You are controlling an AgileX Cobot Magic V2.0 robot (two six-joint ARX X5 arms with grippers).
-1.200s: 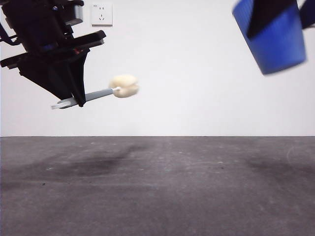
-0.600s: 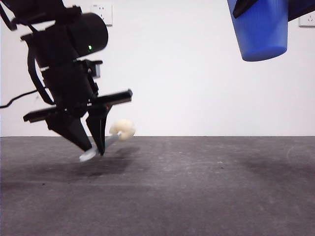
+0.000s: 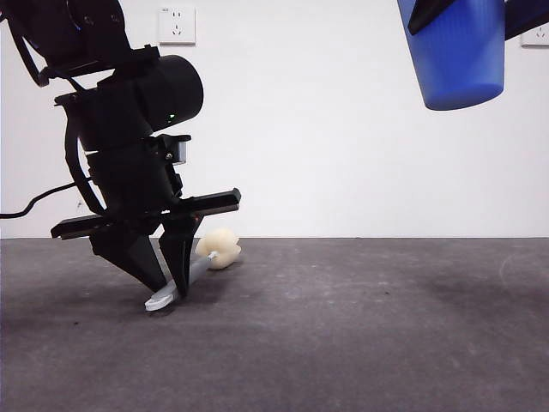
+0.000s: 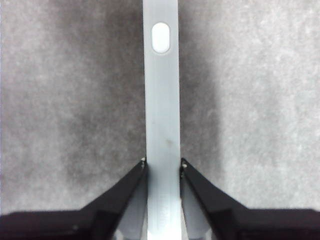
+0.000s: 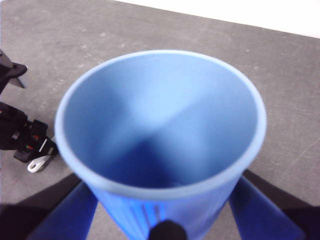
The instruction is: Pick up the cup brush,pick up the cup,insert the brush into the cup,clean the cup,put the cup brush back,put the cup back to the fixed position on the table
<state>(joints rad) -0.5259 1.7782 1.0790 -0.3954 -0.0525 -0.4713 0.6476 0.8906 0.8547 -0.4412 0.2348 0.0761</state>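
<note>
Two black jaws of the left gripper (image 3: 169,283) pinch the cup brush (image 3: 196,270) by its grey handle, low over the table (image 3: 343,343), whitish tip touching or just above it, sponge head tilted up behind. High at the other side, the right gripper (image 5: 162,220) clamps the cup (image 3: 453,51), mouth up.

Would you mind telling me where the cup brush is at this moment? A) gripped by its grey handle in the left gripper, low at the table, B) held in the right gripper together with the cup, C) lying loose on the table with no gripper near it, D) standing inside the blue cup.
A: the left gripper is shut on the cup brush handle, low at the table, while the right gripper holds the cup high up.
</note>
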